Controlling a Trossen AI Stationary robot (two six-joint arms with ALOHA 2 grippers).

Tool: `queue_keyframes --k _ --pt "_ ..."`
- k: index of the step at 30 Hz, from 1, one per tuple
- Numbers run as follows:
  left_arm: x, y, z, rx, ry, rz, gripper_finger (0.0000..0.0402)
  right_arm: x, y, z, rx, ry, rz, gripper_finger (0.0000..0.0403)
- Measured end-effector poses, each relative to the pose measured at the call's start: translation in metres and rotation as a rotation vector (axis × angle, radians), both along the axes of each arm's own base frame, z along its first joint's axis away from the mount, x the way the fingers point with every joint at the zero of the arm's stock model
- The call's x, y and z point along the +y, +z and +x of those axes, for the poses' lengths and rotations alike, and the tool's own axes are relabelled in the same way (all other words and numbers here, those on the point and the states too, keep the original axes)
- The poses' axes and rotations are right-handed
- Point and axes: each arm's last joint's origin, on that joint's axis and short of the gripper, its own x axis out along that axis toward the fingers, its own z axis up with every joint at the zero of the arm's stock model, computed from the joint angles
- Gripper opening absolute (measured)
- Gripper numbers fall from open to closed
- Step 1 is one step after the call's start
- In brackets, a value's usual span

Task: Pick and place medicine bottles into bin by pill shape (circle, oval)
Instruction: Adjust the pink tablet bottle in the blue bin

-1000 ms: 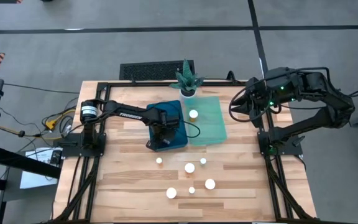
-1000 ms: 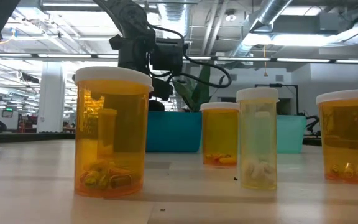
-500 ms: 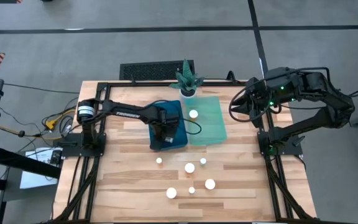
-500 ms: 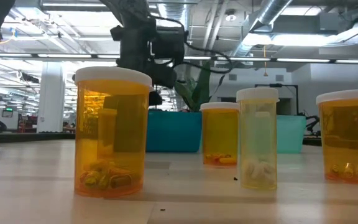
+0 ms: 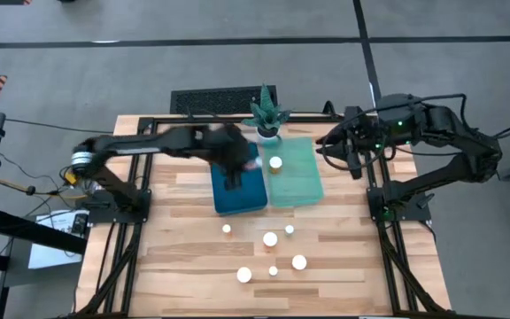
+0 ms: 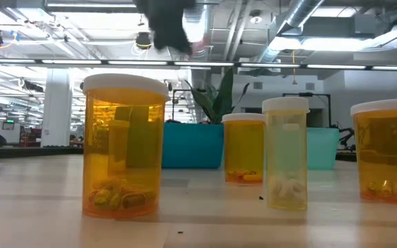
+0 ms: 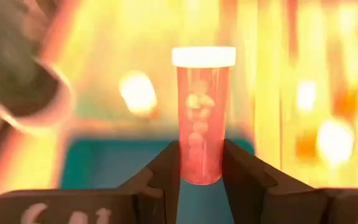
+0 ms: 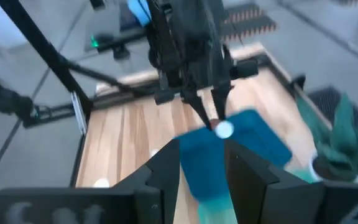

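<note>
My left gripper (image 5: 243,168) hangs above the dark blue bin (image 5: 239,190), shut on an amber medicine bottle (image 7: 202,112) with a white cap; the bottle also shows in the right wrist view (image 8: 223,129). One bottle (image 5: 275,163) stands in the light green bin (image 5: 299,177). Several more bottles stand on the table's near half (image 5: 270,239), and some show close up in the low view (image 6: 124,145). My right gripper (image 5: 324,147) is open and empty, off the green bin's far right corner. My left gripper pinches the bottle's lower body (image 7: 199,169) between its two fingers, one on each side. The fingers (image 8: 199,107) point down and lie across the bottle. Its capped end (image 7: 203,56) sticks out from between the fingers, lifted clear above the blue bin.
A small potted green plant (image 5: 266,115) stands at the table's far edge, just behind the two bins. The bins sit side by side in the table's far middle. Bare wood lies left and right of the loose bottles.
My left gripper has risen from low over the blue bin's near part and gone quickly toward the table's far edge, still showing at the top of the low view. My right gripper has shifted a little toward the table's left.
</note>
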Motion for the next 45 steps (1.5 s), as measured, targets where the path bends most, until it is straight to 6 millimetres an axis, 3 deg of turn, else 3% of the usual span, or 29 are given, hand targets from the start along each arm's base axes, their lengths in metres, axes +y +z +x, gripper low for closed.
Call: queue_keyframes --k 7,12,16,19,25,38,45 --pt "-0.009 0.093 -0.045 -0.553 0.174 0.127 0.0099 -0.003 -0.011 0.044 -0.189 0.012 -0.078 0.0135" --pt "-0.018 0.124 -0.065 -0.761 0.170 0.170 0.0100 -0.005 -0.007 0.079 -0.334 0.021 -0.156 0.0172" --pt "-0.024 0.126 -0.066 -0.776 0.148 0.170 0.0101 -0.008 -0.008 0.107 -0.456 0.010 -0.179 0.0227" --pt "-0.027 0.121 -0.059 -0.758 0.131 0.169 0.0101 -0.011 0.000 0.118 -0.530 -0.003 -0.202 0.0255" --pt "-0.032 0.113 -0.043 -0.747 0.095 0.181 0.0101 -0.016 -0.003 0.140 -0.503 -0.003 -0.216 0.0260" --pt "-0.033 0.122 -0.043 -0.823 0.075 0.221 0.0102 -0.020 -0.004 0.137 -0.479 0.002 -0.211 0.0256" --pt "-0.033 0.122 -0.043 -0.823 0.075 0.220 0.0102 -0.022 -0.008 0.139 -0.455 -0.002 -0.199 0.0222"
